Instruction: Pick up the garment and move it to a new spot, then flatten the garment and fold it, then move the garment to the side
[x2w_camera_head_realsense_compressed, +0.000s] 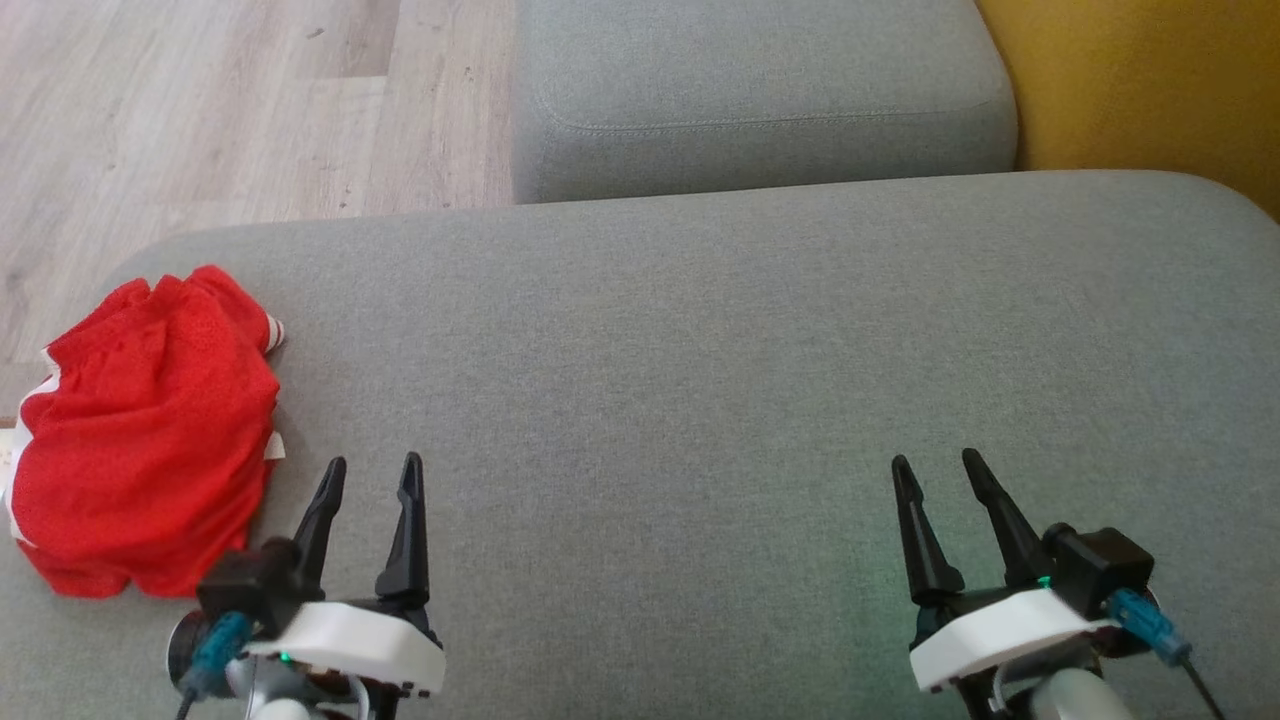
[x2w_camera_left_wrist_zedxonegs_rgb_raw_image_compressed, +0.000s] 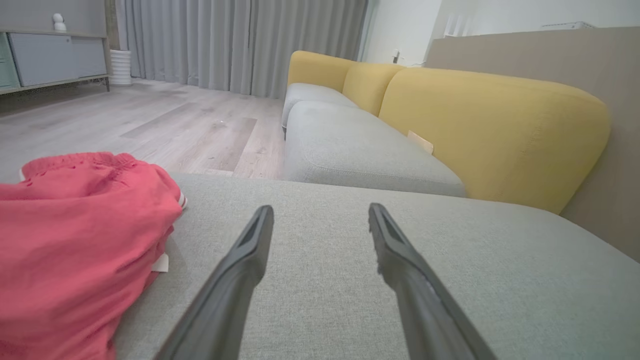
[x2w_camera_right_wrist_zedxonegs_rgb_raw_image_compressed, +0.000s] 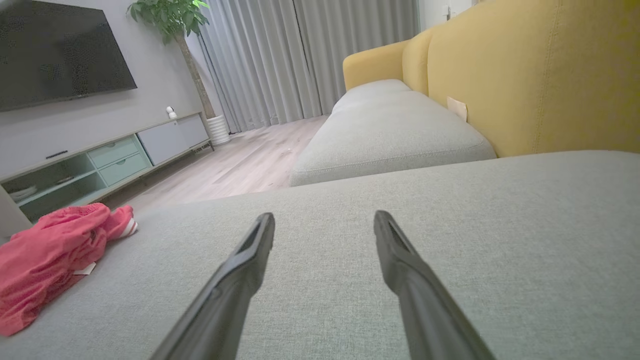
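**A:** Just right of the garment (x2w_camera_head_realsense_compressed: 140, 430), the left gripper (x2w_camera_head_realsense_compressed: 375, 460) hovers empty, jaws wide. The right gripper (x2w_camera_head_realsense_compressed: 936, 457), equally wide and empty, sits well apart from the garment, further right.

**B:** And the garment itself?

**A:** A crumpled red heap at the seat's (x2w_camera_head_realsense_compressed: 650, 350) left rim. I can't tell whether it overhangs.

**B:** The risk?

**A:** A sideways approach could shove the garment off onto the floor (x2w_camera_head_realsense_compressed: 200, 100) beyond it. A pinch on the top layer alone could leave the rest dragging.

Red garment (x2w_camera_head_realsense_compressed: 140, 430) with white trim lies crumpled at cushion's left edge.
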